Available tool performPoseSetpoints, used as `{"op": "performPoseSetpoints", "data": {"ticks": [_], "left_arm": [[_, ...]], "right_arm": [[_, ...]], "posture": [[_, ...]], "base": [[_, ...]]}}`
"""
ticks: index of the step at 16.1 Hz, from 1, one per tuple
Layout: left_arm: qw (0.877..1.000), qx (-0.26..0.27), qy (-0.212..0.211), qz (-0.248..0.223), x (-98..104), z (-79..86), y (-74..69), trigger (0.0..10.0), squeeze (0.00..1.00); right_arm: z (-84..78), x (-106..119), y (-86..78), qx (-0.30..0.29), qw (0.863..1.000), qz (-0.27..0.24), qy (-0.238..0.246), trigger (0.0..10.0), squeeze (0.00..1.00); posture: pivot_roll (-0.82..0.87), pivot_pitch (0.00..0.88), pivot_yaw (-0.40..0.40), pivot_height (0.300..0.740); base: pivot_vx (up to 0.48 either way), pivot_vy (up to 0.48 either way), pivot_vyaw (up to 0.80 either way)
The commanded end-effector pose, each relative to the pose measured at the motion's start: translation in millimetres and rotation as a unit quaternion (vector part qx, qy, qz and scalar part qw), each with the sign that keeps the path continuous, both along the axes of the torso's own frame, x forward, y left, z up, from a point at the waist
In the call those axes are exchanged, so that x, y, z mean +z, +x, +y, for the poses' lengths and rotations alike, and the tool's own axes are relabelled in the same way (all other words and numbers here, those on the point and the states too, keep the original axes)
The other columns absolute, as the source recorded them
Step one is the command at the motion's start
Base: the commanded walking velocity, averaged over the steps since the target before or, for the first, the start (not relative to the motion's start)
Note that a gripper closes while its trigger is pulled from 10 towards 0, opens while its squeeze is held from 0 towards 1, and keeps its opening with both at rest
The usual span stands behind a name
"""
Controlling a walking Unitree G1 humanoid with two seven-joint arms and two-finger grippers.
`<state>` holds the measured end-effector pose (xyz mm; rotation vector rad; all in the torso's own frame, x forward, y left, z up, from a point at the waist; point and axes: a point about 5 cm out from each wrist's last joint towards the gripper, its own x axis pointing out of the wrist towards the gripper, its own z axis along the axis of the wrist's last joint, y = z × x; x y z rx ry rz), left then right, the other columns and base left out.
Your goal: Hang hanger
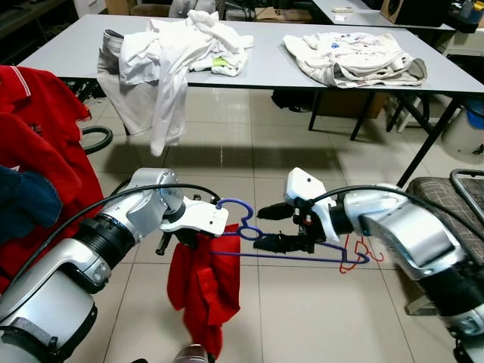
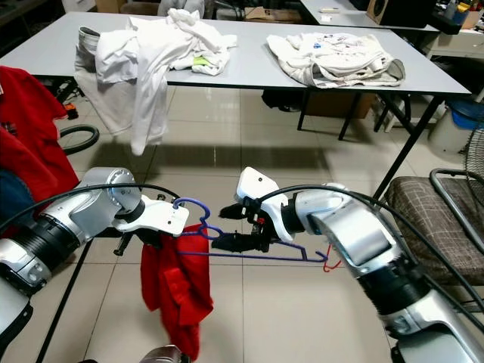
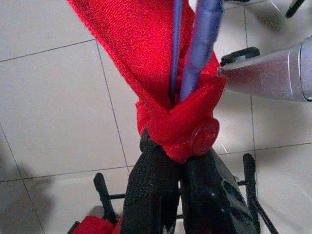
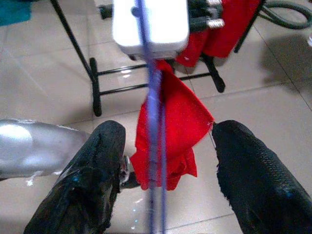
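A blue hanger (image 1: 302, 257) is held level over the tiled floor, with its hook (image 1: 233, 206) toward my left arm. A red garment (image 1: 200, 291) hangs from its left end. My left gripper (image 3: 176, 152) is shut on a bunched fold of that red garment (image 3: 161, 73), right where the blue hanger's rods (image 3: 197, 53) run into the fold. My right gripper (image 1: 272, 227) is open, one black finger above the hanger's bar and one below it. In the right wrist view the blue bar (image 4: 155, 161) passes between the spread fingers (image 4: 92, 180) without touching them.
A grey table (image 1: 272, 72) stands ahead, holding a pile of white clothes (image 1: 181, 53) and a second pile (image 1: 352, 57). Red clothes (image 1: 38, 166) hang at my left. A checked chair seat (image 1: 454, 200) is at the right. A thin red wire shape (image 1: 355, 261) shows by my right arm.
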<state>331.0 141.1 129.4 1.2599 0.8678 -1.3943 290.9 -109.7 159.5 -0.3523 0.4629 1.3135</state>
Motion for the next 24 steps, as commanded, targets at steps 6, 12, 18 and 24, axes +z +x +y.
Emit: {"op": "performPoseSetpoints", "data": {"ticks": [6,12,18,24], "left_arm": [[0.999,-0.016,-0.011,-0.035,22,-7.7,7.5,0.0,0.00],[0.999,-0.019,-0.009,-0.039,25,-8.2,8.4,0.0,0.00],[0.998,-0.027,-0.010,-0.050,30,-8.7,9.8,0.0,0.00],[0.987,-0.104,-0.081,-0.095,55,-20.6,14.1,0.0,0.00]], "right_arm": [[3.5,0,4.0,0.001,1.000,0.005,0.022,0.0,0.00],[6.4,-11,0.6,0.012,0.999,0.019,0.023,0.0,0.00],[6.2,-25,-2.7,0.000,0.999,0.027,0.018,0.0,0.00],[12.0,-24,-4.2,-0.058,0.991,-0.030,0.119,0.0,0.00]], "posture": [[0.06,0.000,-0.024,0.740],[0.06,0.000,-0.023,0.740],[0.07,0.000,-0.013,0.740],[0.11,0.000,0.038,0.740]], "base": [[0.000,0.000,0.00],[0.000,0.000,0.00],[0.000,0.000,0.00],[0.000,0.000,0.00]]}}
